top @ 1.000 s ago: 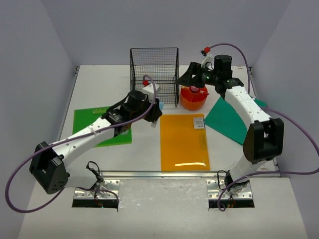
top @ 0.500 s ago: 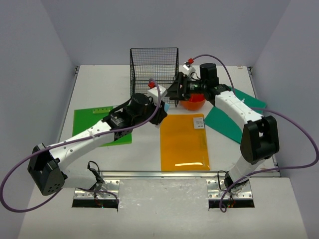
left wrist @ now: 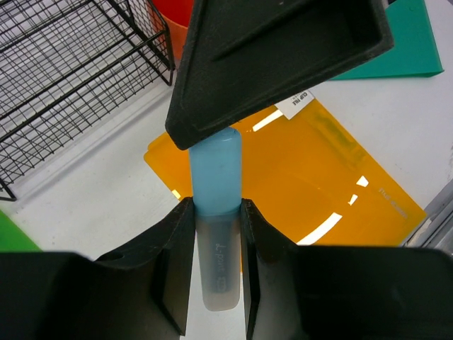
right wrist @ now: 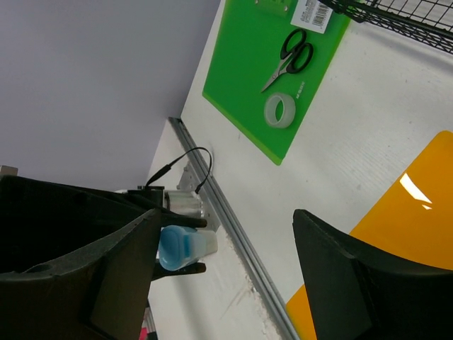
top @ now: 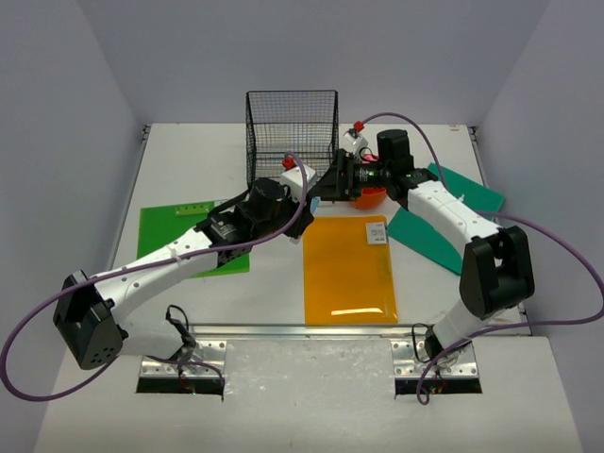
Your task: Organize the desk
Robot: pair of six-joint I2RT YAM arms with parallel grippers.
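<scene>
The white desk [top: 189, 160] holds the folders, rack and tray. My left gripper [top: 305, 204] is shut on a light blue highlighter [left wrist: 216, 177] and holds it above the desk beside the orange folder [top: 347, 269]. My right gripper [top: 327, 179] is open, turned towards the left one, and its jaws stand on either side of the highlighter's blue end [right wrist: 178, 244]. One of its black fingers [left wrist: 283, 57] covers the highlighter's tip in the left wrist view. In the right wrist view the right gripper [right wrist: 226, 248] is wide open with nothing gripped.
A black wire rack [top: 293, 132] stands at the back. The orange round tray [top: 370, 198] is partly hidden behind the right gripper. A teal folder [top: 439, 226] lies at the right. A green folder [right wrist: 269, 78] at the left carries scissors [right wrist: 290, 57] and a tape roll [right wrist: 279, 110]. The silver rail [right wrist: 233, 219] runs along the near edge.
My right gripper swung left from above the orange tray to face the left gripper. My left gripper moved slightly right with the highlighter.
</scene>
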